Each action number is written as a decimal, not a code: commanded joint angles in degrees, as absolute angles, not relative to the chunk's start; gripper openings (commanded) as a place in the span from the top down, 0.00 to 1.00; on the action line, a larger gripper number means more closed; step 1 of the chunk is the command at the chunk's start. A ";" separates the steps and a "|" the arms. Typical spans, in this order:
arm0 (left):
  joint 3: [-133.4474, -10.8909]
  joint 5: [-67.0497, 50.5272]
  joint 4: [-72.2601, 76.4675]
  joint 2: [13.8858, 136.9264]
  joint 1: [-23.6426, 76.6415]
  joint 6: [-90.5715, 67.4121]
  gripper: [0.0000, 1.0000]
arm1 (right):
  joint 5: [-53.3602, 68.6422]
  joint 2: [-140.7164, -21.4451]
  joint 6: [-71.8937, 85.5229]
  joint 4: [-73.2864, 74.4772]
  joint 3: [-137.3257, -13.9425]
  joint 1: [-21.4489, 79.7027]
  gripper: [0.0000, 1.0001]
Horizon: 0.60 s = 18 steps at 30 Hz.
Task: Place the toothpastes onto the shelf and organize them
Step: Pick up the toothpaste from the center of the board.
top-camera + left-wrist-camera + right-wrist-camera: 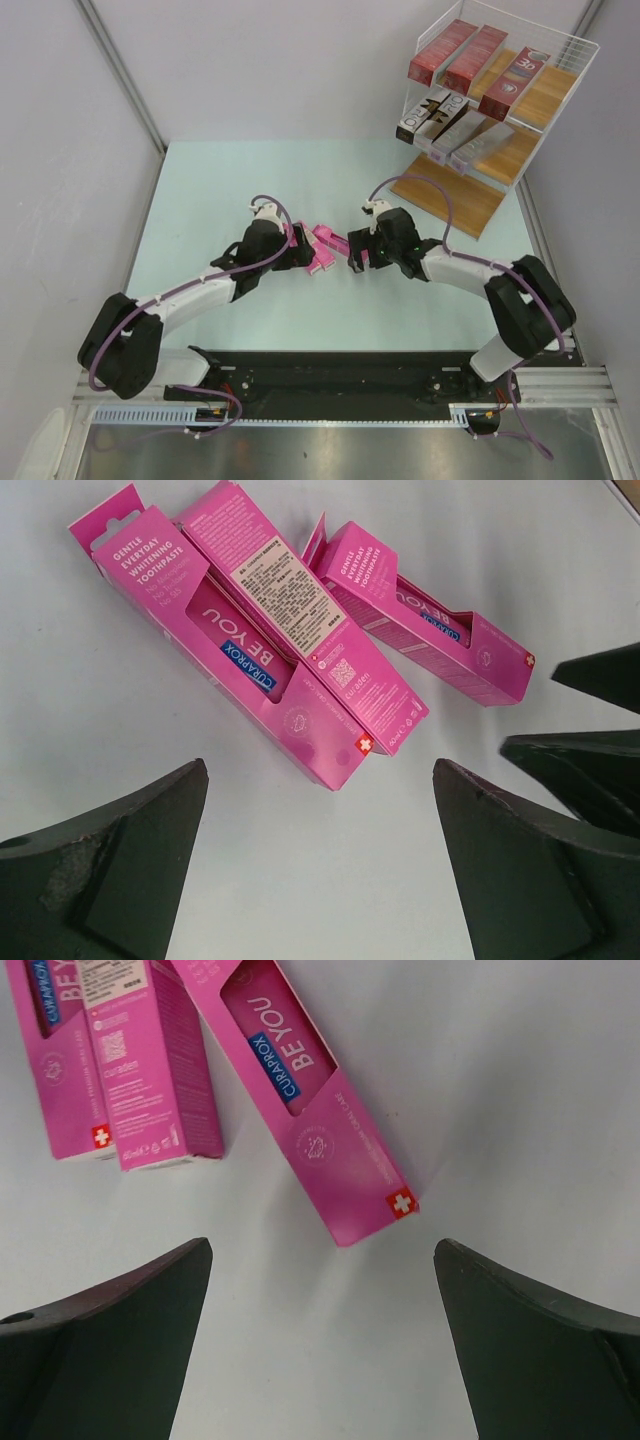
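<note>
The shelf (450, 200), far right, carries 3 dark red cartons (475, 60), 1 black-and-white carton and 2 silver-grey cartons (455, 128). The 3 pink cartons (300, 620) lie on the table (220, 200) between my left gripper (320, 865) and right gripper (320, 1345), both spread wide and empty. They are light, stiff card, probably crushable, so I'd pinch the long sides mid-length. Printed: "CURAPROX BE YOU", "GENTLE EVERYDAY WHITENING TOOTHPASTE".

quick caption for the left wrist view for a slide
Left gripper, jaws open, poised at three pink toothpaste cartons lying close together on the pale table.
</note>
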State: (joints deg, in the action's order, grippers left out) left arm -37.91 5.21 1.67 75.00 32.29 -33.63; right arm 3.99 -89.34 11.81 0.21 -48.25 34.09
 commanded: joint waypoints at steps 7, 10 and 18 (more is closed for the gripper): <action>-36.21 3.78 4.13 74.18 31.55 -33.93 0.00 | -3.51 -101.77 8.53 -3.86 -57.65 35.07 0.00; -35.60 3.52 4.57 73.92 31.38 -33.84 0.00 | -4.13 -104.14 8.52 -3.78 -58.62 35.16 0.04; -34.81 2.73 5.27 73.30 31.03 -34.28 0.00 | -5.27 -105.03 7.39 -1.23 -59.33 36.56 0.39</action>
